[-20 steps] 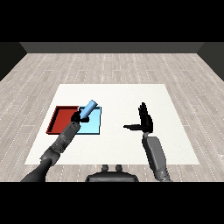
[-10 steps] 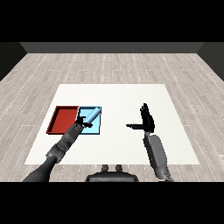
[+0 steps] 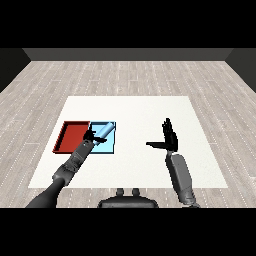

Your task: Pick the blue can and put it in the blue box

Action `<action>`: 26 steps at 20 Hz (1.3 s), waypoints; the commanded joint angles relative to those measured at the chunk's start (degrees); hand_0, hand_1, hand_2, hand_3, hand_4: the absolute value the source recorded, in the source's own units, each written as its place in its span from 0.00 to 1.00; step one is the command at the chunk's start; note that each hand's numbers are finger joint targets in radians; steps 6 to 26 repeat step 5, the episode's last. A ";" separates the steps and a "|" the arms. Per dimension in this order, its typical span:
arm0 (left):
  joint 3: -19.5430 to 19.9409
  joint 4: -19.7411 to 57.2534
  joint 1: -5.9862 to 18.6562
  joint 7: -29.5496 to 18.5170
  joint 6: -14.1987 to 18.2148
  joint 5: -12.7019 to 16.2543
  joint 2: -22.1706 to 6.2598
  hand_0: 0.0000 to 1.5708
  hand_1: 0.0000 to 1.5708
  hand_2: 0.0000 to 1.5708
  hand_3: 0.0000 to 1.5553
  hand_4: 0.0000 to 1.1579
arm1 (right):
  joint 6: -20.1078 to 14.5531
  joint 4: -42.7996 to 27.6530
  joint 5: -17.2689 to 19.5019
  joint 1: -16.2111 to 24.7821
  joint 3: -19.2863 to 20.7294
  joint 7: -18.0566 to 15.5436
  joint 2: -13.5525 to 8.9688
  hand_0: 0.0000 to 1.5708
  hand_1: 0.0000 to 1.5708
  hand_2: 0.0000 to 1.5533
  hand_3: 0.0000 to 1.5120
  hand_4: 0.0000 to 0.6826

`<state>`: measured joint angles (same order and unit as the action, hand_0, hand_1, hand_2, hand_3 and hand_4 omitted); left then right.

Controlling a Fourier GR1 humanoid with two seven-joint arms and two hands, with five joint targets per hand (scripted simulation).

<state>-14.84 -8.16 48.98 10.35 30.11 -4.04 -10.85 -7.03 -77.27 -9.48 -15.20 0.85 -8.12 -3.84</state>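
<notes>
The blue can (image 3: 104, 130) lies tilted over the light blue tray (image 3: 106, 146), its upper end pointing to the far right. My left hand (image 3: 91, 135) is open at the can's lower left end, at the edge between the two trays. The red tray (image 3: 72, 136) lies right beside the blue one, on its left. Whether the can rests on the tray floor is not visible. My right hand (image 3: 169, 136) is held up over the table to the right, fingers straight and thumb out to the left, holding nothing.
The white table (image 3: 135, 110) stretches around the trays, with a grey plank floor (image 3: 125, 75) beyond it. My left forearm (image 3: 70, 167) crosses the table's near left part and my right forearm (image 3: 180, 175) rises from the near right.
The left hand has brought the can down from above the blue tray onto it and tipped it flatter. The right hand has moved slightly to the right.
</notes>
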 commanded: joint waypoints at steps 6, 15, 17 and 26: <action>9.79 -18.73 -4.16 -27.55 10.43 8.39 0.83 0.00 0.00 0.00 0.00 0.00 | 0.65 -1.62 2.76 -1.26 -1.77 0.97 -2.39 0.00 0.00 0.00 0.00 0.00; 9.79 -18.73 -4.16 -27.55 10.43 8.39 0.83 0.00 0.00 0.00 0.00 0.00 | 0.65 -1.62 2.76 -1.26 -1.77 0.97 -2.39 0.00 0.00 0.00 0.00 0.00; 9.79 -18.73 -4.16 -27.55 10.43 8.39 0.83 0.00 0.00 0.00 0.00 0.00 | 0.65 -1.62 2.76 -1.26 -1.77 0.97 -2.39 0.00 0.00 0.00 0.00 0.00; 9.79 -18.73 -4.16 -27.55 10.43 8.39 0.83 0.00 0.00 0.00 0.00 0.00 | 0.65 -1.62 2.76 -1.26 -1.77 0.97 -2.39 0.00 0.00 0.00 0.00 0.00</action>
